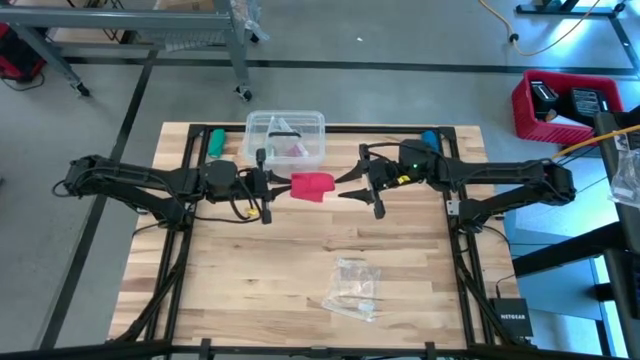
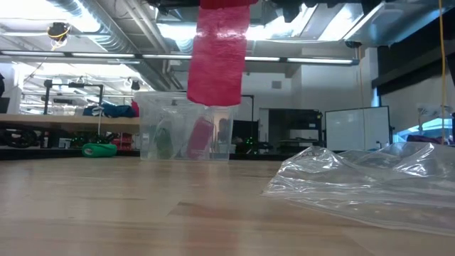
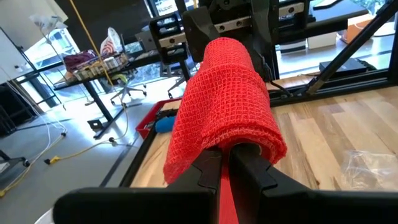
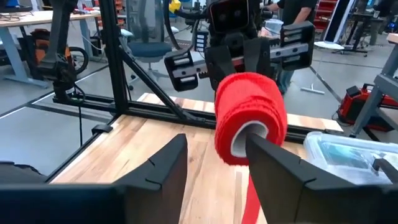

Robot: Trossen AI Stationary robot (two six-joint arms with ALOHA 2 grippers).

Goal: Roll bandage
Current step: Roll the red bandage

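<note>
The red bandage (image 1: 312, 187) is a loose roll held up between my two grippers over the table's far middle. My left gripper (image 1: 278, 187) comes in from the table's left and is shut on it. In the left wrist view the roll (image 3: 227, 99) sits over the fingertips. My right gripper (image 4: 214, 143) faces it from the right, open. One of its fingers (image 4: 273, 165) stands at the roll's pale open end (image 4: 247, 138) and the other off to the side. A loose end (image 2: 217, 64) hangs down clear of the table. My left gripper pinches a red strip of the bandage (image 3: 222, 193) between its two shut fingers, and the wound layers wrap around the fingertips. The fingers lie level, coming from the table's left. The roll is lifted clear, with its tail hanging slack below. My right gripper's finger is at the roll's end, but I cannot tell whether it touches.
A clear plastic box (image 1: 287, 138) stands just beyond the grippers at the far edge. A crumpled clear wrapper (image 1: 355, 288) lies on the near right of the table. A green object (image 1: 215, 140) and a blue one (image 1: 430, 138) sit at the far corners.
</note>
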